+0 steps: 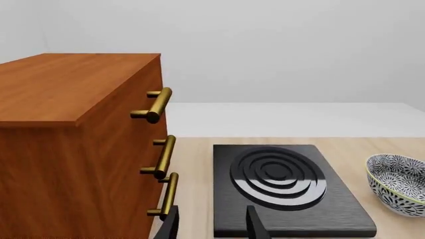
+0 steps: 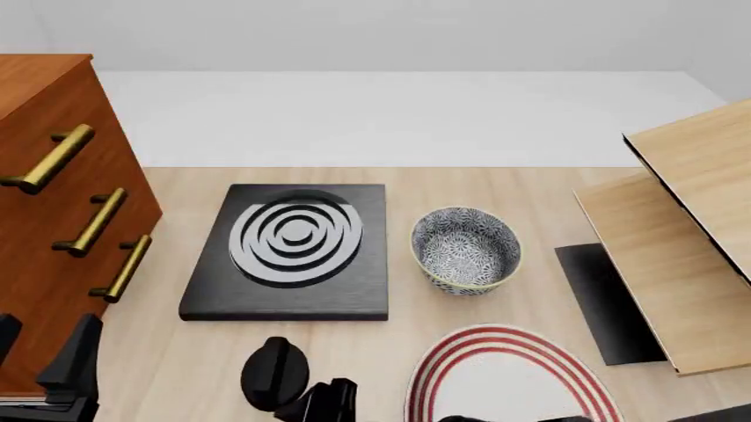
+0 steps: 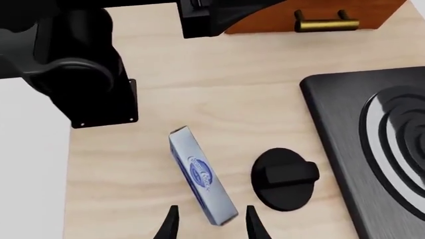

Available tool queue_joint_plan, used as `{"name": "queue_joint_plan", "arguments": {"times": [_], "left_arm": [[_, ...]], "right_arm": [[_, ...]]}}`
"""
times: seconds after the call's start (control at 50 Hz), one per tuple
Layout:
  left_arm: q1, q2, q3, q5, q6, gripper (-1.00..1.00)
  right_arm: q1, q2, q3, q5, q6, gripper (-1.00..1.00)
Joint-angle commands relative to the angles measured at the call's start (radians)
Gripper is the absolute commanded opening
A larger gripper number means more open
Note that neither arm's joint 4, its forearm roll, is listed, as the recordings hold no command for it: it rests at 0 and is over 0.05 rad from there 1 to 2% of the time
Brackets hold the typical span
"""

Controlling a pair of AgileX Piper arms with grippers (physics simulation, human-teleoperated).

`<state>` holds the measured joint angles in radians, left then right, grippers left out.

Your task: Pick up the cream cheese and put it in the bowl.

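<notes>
Wooden table (image 3: 199, 99): our right gripper (image 3: 211, 221), wide open and empty, should straddle the cream cheese (image 3: 201, 175) at twelve o'clock squarely.

Glossy wooden cabinet (image 2: 47, 202), brass handles (image 2: 94, 221)

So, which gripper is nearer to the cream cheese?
Right. The right gripper has its open fingers on either side of the cream cheese. The left gripper faces the stove and drawers, away from it.

bowl (image 1: 398, 183) cut by edge in left wrist view | plate (image 2: 507, 380) cut off | cream cheese (image 3: 201, 175) hidden in front view
</notes>
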<state>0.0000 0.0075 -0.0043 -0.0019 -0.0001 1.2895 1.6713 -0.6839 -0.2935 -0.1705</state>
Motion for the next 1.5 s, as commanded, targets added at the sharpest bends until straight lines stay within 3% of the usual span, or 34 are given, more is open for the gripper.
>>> {"name": "queue_joint_plan", "arguments": {"times": [0.02, 1.34, 1.36, 1.5], "left_arm": [[0.0, 0.0, 0.0, 0.0, 0.0, 1.0], [0.0, 0.0, 0.0, 0.0, 0.0, 1.0], [0.0, 0.0, 0.0, 0.0, 0.0, 1.0], [0.0, 0.0, 0.0, 0.0, 0.0, 1.0]], "right_arm": [[-0.001, 0.043, -0.012, -0.024, 0.003, 1.0], [-0.002, 0.165, -0.029, -0.105, 0.043, 1.0], [-0.001, 0.164, -0.028, -0.104, 0.044, -1.0], [0.0, 0.159, -0.026, -0.1, 0.042, -1.0]]}}
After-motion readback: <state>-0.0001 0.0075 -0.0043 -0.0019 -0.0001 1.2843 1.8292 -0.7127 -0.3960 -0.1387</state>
